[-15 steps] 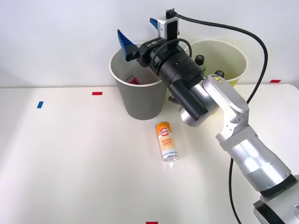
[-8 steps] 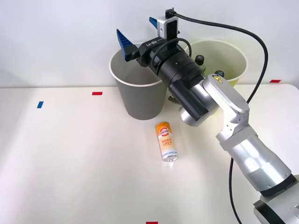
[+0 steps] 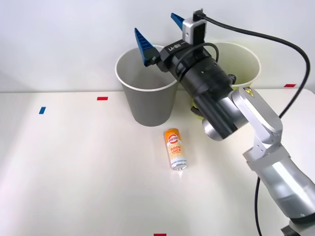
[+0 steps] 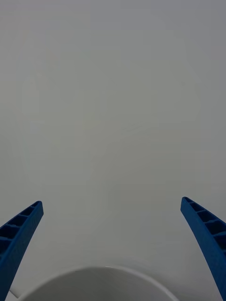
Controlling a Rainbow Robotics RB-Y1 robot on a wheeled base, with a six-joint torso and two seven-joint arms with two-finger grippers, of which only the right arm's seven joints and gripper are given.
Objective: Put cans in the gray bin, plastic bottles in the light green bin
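Fingers of the right hand stand wide apart with nothing between them, poised above the gray bin in the upper middle of the frame. In the wrist view the two blue fingers flank the bin's white rim. To the right, partly behind the arm, stands the light green bin. One orange-and-white can lies on its side on the white counter, just below the gray bin and apart from it. Trouble looks most likely on the descent toward that can: the bulky wrist hangs close to both rims and could knock a bin, and a lying can may roll from a careless pinch.
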